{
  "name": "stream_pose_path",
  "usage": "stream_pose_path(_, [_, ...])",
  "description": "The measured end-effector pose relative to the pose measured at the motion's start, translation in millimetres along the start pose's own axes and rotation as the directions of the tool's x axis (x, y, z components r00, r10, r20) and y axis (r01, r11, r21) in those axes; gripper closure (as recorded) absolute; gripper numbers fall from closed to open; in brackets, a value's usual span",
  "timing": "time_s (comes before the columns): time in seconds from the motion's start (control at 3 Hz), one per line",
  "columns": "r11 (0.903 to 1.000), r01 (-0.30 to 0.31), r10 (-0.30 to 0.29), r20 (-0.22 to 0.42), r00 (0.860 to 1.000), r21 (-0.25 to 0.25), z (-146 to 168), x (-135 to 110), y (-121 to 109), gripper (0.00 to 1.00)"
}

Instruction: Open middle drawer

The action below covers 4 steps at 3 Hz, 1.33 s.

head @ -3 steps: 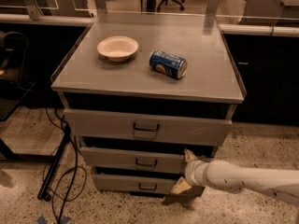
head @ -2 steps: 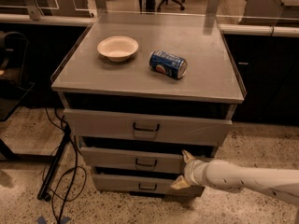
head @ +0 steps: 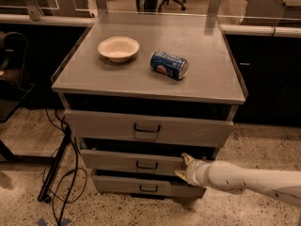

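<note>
The middle drawer [head: 117, 161] is the grey front with a small black loop handle [head: 147, 165], between a taller top drawer [head: 108, 125] and the lowest drawer [head: 122, 186]. It stands out only slightly from the cabinet. My gripper [head: 183, 166], on a white arm reaching in from the right, is at the right end of the middle drawer's front, to the right of the handle. Its two fingertips are apart, one above the other, and hold nothing.
The cabinet top [head: 141, 81] carries a white bowl [head: 118, 48] and a blue can [head: 169, 64] lying on its side. Black cables and a stand leg [head: 59, 171] lie on the floor at the left. Office chairs stand behind the cabinet.
My gripper has partly closed while staying almost in place at the drawer fronts. Its lower fingertip has risen from the lowest drawer's level to the middle drawer's. The drawers have not moved.
</note>
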<state>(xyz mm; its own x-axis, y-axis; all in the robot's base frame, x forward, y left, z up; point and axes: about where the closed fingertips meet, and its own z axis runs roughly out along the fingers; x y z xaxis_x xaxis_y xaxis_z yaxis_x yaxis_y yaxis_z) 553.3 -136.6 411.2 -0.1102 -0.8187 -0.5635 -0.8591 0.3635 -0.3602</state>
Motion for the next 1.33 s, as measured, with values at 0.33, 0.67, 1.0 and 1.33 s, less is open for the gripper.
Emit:
stream_pose_path(0.33, [1.0000, 0.000, 0.000, 0.000, 1.000, 0.000, -6.1, -3.5, -3.1, 0.89])
stream_pose_path(0.67, [1.0000, 0.000, 0.000, 0.000, 1.000, 0.000, -13.2, -7.0, -6.9, 1.00])
stream_pose_path(1.0, [1.0000, -0.008, 0.008, -0.005, 1.000, 0.002, -25.0, -4.0, 0.6, 1.00])
stream_pose_path(1.33, [1.0000, -0.008, 0.008, -0.005, 1.000, 0.002, -25.0, -4.0, 0.6, 1.00])
